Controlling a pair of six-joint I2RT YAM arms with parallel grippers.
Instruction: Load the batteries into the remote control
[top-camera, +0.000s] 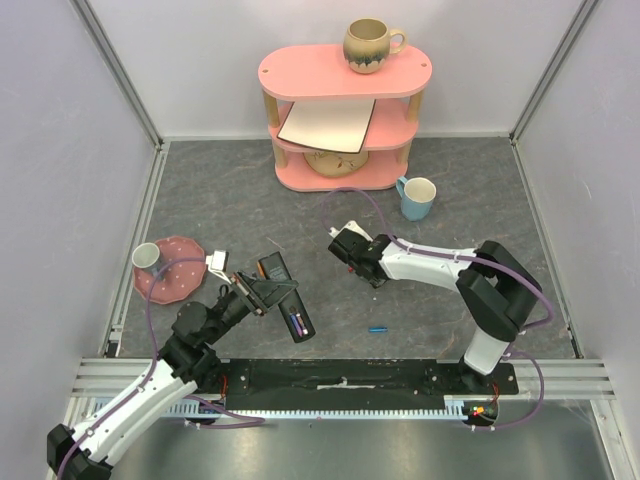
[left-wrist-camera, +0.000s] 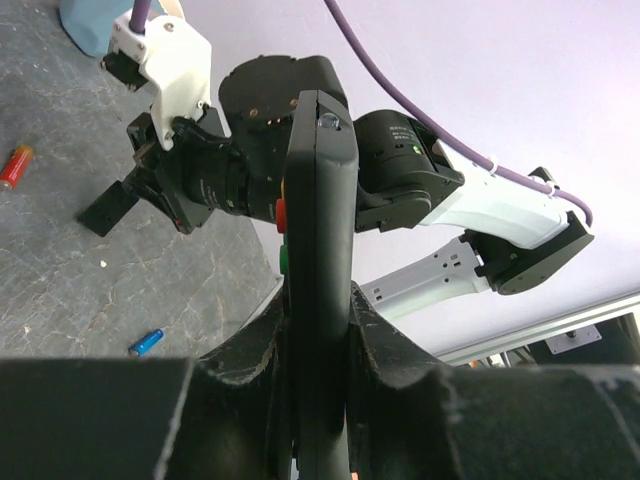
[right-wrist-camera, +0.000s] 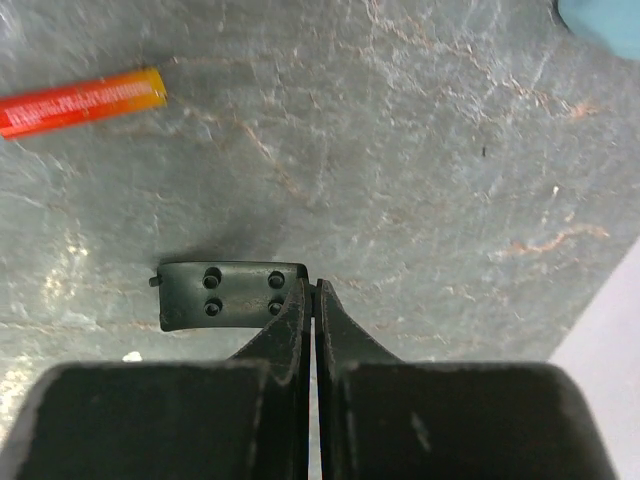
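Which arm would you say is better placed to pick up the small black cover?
Right. The right gripper, shut, sits right beside the cover on the table; the left gripper is occupied, clamped on the remote control.

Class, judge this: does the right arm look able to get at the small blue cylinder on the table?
Probably yes. The blue cylinder lies uncovered on that side, with nothing around it; the right fingers are shut and must open first.

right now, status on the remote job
left hand shut on remote. right hand shut, tips beside the loose battery cover. two batteries sitting in remote's open back. nothing between the hands.
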